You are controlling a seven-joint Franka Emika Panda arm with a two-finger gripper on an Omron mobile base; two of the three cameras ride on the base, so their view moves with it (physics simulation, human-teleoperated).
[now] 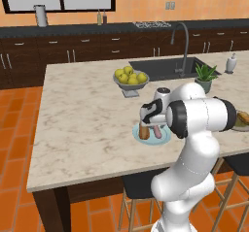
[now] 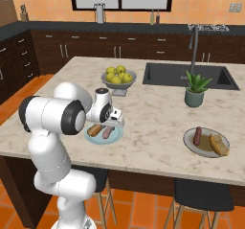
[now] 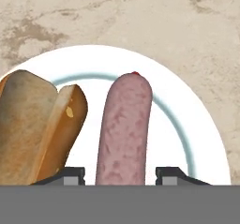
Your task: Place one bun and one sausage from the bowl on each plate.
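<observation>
A white plate (image 1: 166,138) (image 2: 117,136) (image 3: 187,124) with a pale blue ring lies near the counter's front edge. On it a toasted bun (image 1: 144,131) (image 2: 94,130) (image 3: 37,124) lies beside a pink sausage (image 1: 158,132) (image 2: 107,132) (image 3: 124,129). My gripper (image 1: 152,124) (image 2: 108,124) (image 3: 120,174) hangs just over the sausage, open, its fingertips (image 3: 75,174) standing a little off each side of it. Farther right, a second plate (image 1: 240,128) (image 2: 186,140) carries another sausage (image 2: 197,135) and bun (image 2: 219,145). The bowl is out of view.
A grey footed bowl of yellow-green fruit (image 1: 130,78) (image 2: 118,77) stands behind the near plate. A potted plant (image 1: 205,76) (image 2: 195,91) sits by the sink (image 1: 165,67) (image 2: 191,74). Stools stand under the counter's front edge.
</observation>
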